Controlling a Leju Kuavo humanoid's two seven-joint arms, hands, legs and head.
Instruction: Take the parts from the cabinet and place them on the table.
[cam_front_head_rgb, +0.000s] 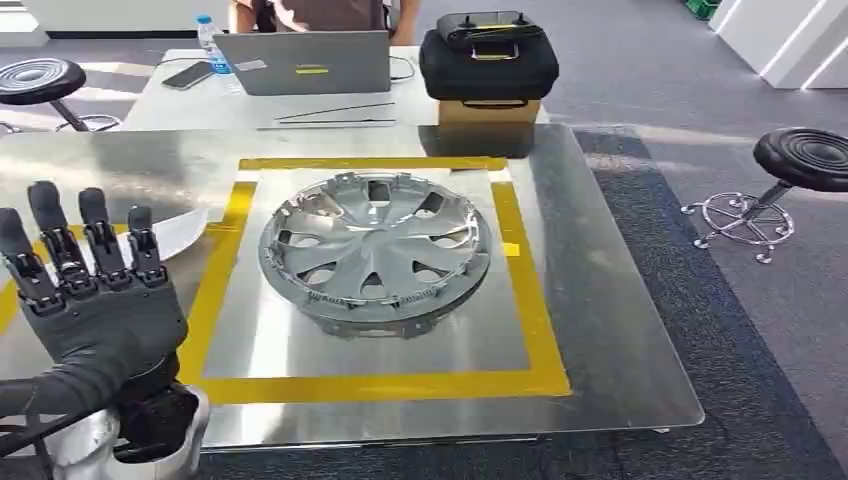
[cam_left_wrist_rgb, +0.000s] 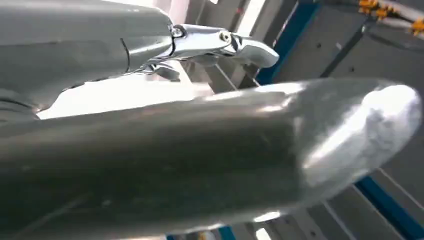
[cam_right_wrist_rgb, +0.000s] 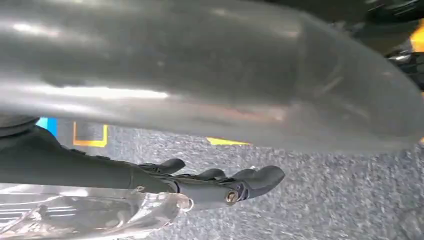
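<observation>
Round silver plastic wheel cover (cam_front_head_rgb: 374, 252) lying inside the yellow tape square (cam_front_head_rgb: 527, 290) on the shiny metal table (cam_front_head_rgb: 610, 330). Probably light, thin, slippery; best gripped at the rim. Left hand (cam_front_head_rgb: 85, 295) raised beside the square, released. Right hand (cam_right_wrist_rgb: 220, 181) holding nothing, fingers loosely extended.

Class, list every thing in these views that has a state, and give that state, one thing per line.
Hubcap: lying flat on the metal table, inside the yellow tape square, untouched.
Left hand: raised, fingers apart, holding nothing.
Right hand: fingers extended, holding nothing.
Laptop: open.
Black case: closed.
</observation>
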